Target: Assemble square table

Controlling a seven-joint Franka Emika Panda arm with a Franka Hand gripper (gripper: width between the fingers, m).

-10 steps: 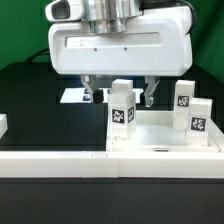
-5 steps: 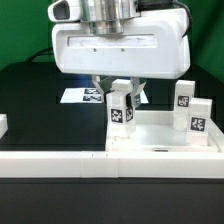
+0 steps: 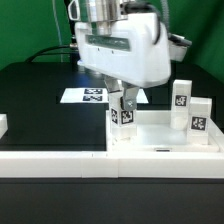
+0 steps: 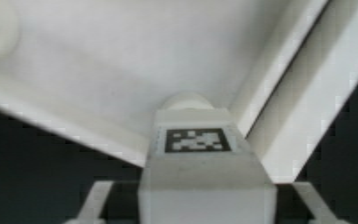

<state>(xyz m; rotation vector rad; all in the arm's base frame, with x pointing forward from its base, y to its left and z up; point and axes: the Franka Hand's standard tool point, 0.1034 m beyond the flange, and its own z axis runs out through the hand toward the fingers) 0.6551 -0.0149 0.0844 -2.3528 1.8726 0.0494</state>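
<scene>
- The pincer [image 3: 124,101] is clamped on a short white leg [image 3: 123,113]; its fingers [image 3: 116,98] press the leg's sides, and the leg tilts slightly rather than standing straight.
- This held leg is a small white block with a black-and-white marker tag on the face toward the exterior camera. In the wrist view the leg [image 4: 197,140] shows a rounded end and a square tag, with the fingers [image 4: 98,200] on either side of it.
- The leg is low over the white square table top [image 3: 150,140], at the top's corner nearest the middle of the desk's front edge; whether it touches the top cannot be told.
- The top is a tray-like white piece with a raised rim, lying on the black desk [image 3: 40,100] toward the exterior view's right.
- Two more white tagged legs [image 3: 182,96] [image 3: 199,116] stand upright at the top's far right side.
- The marker board [image 3: 92,95] lies flat on the desk behind the pincer.
- A long white border wall [image 3: 55,160] runs along the desk's front edge.
</scene>
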